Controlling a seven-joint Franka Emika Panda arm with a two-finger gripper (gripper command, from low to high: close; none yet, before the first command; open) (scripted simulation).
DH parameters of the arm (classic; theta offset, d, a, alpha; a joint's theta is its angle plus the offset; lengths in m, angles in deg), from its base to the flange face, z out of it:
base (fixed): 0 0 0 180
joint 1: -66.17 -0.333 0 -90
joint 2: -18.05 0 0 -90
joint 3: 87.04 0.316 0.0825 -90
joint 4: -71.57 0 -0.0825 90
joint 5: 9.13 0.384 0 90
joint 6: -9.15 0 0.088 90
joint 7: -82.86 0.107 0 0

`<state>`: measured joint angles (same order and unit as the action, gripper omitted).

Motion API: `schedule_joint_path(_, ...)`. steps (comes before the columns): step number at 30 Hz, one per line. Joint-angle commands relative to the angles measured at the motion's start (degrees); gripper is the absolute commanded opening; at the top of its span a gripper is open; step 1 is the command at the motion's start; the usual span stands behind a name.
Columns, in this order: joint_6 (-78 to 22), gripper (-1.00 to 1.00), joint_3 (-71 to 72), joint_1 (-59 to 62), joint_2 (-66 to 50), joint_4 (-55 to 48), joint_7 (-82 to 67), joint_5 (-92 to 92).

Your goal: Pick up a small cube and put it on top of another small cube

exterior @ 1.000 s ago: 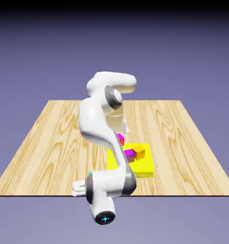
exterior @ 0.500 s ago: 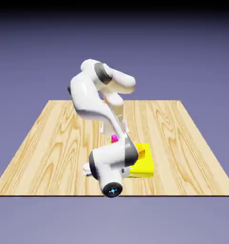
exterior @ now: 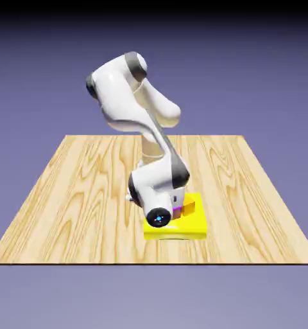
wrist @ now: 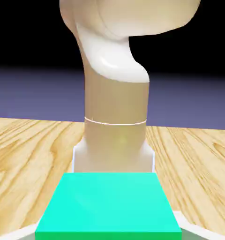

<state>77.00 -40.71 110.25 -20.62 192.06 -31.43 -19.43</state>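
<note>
Pale wood-grain desk against plain blue-violet backdrop, darkening to black at top.

Small teal-green cube clamped in closed tool, filling the hand view's lower middle, flat face toward camera, edges square to frame; no long axis, sides equal. Finger tips hidden behind it. White arm base standing beyond. In exterior view, wrist hanging over flat yellow block; small orange cube and sliver of magenta cube just beside wrist.
</note>
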Motion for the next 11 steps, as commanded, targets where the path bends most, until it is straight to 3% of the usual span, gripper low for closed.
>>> schedule_joint_path(1, 0.78, -1.0, 0.39, 0.74, 1.23, 2.08, 0.7, 1.02)
schedule_joint_path(8, 9.02, -1.0, 0.28, 3.35, 3.24, 12.74, 0.68, 0.21)
schedule_joint_path(9, 9.02, 1.0, 0.28, 3.35, 3.24, 12.74, 0.68, 0.21)
schedule_joint_path(11, 7.3, 1.0, 0.36, 2.87, 2.96, 10.67, 0.78, 0.52)
